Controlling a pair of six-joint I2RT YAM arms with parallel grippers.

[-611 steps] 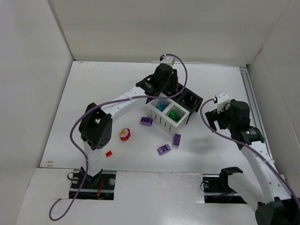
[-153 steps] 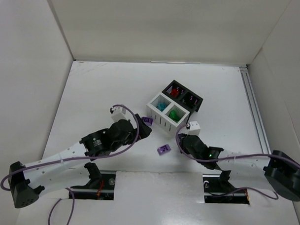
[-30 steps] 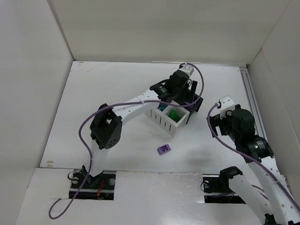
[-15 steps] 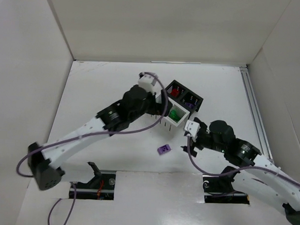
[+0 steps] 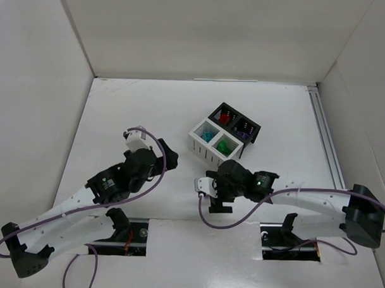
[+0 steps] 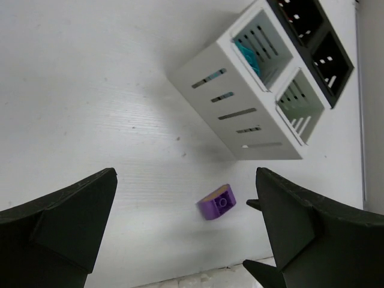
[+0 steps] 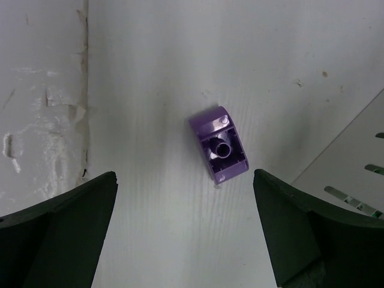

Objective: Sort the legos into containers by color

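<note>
The right claw (image 7: 185, 201), spread wide, hovers over the purple brick (image 7: 219, 150) lying on the bench (image 7: 150, 60), centre frame. Next: drop, pinch it, carry it to the black bin (image 5: 257, 130) holding purple.

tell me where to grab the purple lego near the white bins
Across its two long flat sides, from straight above. The lego lies free on the table, slightly skewed below the open right gripper; a small wrist twist should square the jaws to those sides.
</note>
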